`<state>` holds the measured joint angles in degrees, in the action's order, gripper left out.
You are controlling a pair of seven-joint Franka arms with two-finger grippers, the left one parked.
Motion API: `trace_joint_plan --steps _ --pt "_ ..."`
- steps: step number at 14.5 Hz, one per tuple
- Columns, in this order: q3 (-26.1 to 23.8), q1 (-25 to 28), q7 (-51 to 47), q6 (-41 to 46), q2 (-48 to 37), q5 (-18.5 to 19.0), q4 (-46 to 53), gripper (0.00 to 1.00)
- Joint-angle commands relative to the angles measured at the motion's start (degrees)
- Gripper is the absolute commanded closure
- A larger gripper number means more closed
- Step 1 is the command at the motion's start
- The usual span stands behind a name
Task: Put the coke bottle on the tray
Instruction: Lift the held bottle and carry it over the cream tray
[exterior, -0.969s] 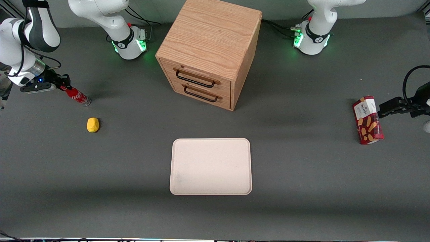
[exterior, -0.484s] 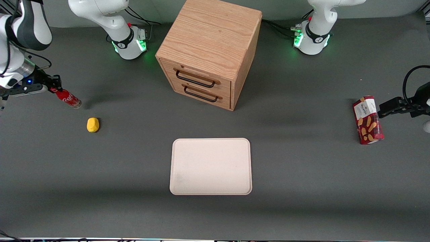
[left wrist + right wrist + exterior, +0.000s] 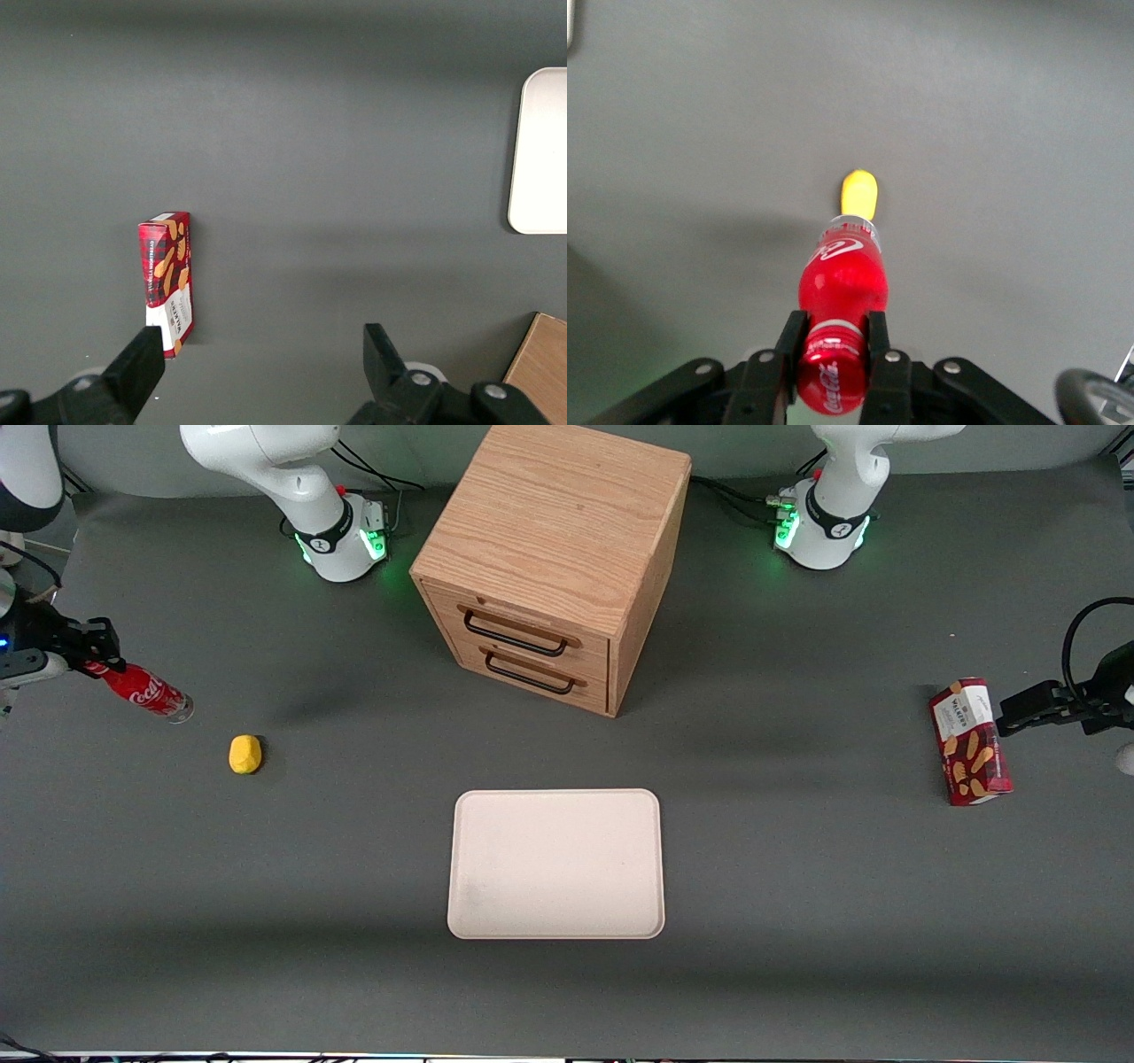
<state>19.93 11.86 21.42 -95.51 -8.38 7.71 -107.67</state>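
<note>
At working arm's table end: gripper clamped on coke bottle neck, lifted. Tray bare, toward bottle's 4 o'clock. Carry, placement left.

Bottle body: the coke bottle carries white script, "Coca" readable in the front view; in the right wrist view only a part of the white script shows.
Bottle cap: white "Coca-Cola" script on the red cap, between the closed fingers of the gripper at the working arm's end of the table.
Biscuit box: the red biscuit box has a white label with the word "Walkers"; the smaller print cannot be read.
</note>
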Motion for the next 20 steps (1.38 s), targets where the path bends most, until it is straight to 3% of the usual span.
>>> trace_joint_plan --steps 1,3,6,9,11,15,20 --pt "-2.7 0.0 -2.2 7.1 8.3 -2.2 15.3 1.00" --pt "-5.4 -0.1 -3.5 10.6 10.5 -2.3 21.9 1.00" --pt "-8.1 -0.1 -5.9 16.6 17.0 -6.1 34.4 1.00" --pt "-12.4 -0.1 -10.0 20.5 25.6 -6.5 47.5 1.00" --pt "-16.7 -0.2 -15.4 20.1 29.0 -6.5 51.3 1.00" --pt "-26.4 0.0 -30.3 9.5 36.6 -6.0 52.7 1.00" --pt "-29.9 1.3 -32.1 -2.6 45.6 -5.9 52.7 1.00"
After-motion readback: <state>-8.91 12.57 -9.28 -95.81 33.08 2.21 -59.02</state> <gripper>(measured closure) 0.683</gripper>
